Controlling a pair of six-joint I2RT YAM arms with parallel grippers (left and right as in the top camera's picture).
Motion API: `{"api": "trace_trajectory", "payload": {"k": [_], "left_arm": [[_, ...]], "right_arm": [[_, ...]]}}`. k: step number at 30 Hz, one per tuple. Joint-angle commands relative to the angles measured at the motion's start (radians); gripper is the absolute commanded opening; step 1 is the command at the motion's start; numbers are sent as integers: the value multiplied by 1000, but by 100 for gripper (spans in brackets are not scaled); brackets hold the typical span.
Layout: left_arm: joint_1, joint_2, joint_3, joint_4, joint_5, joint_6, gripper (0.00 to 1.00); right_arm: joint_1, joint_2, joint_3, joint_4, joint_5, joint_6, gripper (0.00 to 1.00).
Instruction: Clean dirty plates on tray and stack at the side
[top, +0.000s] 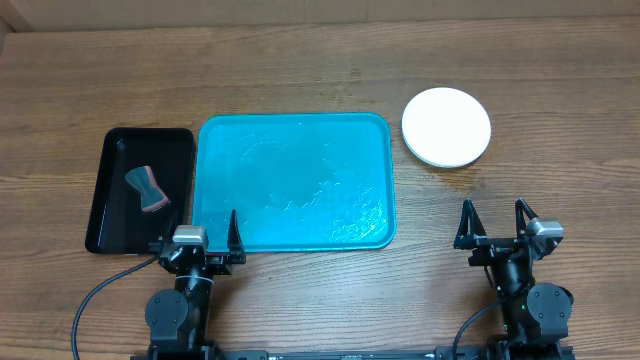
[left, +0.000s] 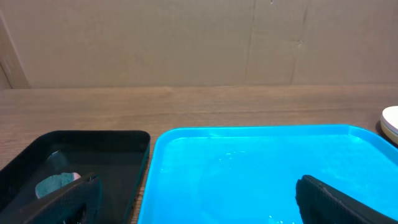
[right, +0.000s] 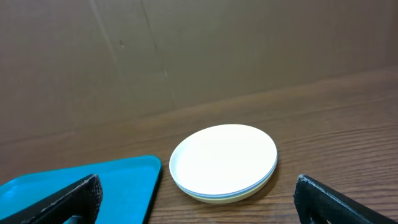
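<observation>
The turquoise tray (top: 294, 180) lies mid-table with no plates on it, only wet streaks; it also shows in the left wrist view (left: 261, 168) and in the right wrist view (right: 81, 186). The plates (top: 446, 126) stand in one stack on the wood right of the tray, white on top, with cyan and yellow-green rims showing beneath in the right wrist view (right: 224, 160). My left gripper (top: 196, 236) is open and empty at the tray's near left corner. My right gripper (top: 493, 226) is open and empty, well in front of the stack.
A black tray (top: 112, 200) stands left of the turquoise tray and holds a teal and pink sponge (top: 147, 188), also visible in the left wrist view (left: 56, 183). A cardboard wall runs along the table's far edge.
</observation>
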Motion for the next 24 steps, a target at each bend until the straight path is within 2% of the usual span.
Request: {"api": "trace_trajectory", "payload": {"k": [1, 5, 24], "left_arm": [[-7, -14, -3, -6, -23, 29, 100], [-7, -14, -3, -5, -48, -17, 100], [-7, -13, -3, -2, -43, -16, 100]], "right_arm": [[-2, -11, -10, 6, 10, -3, 100], [-2, -11, -10, 6, 10, -3, 100], [-2, -11, -10, 6, 10, -3, 100]]}}
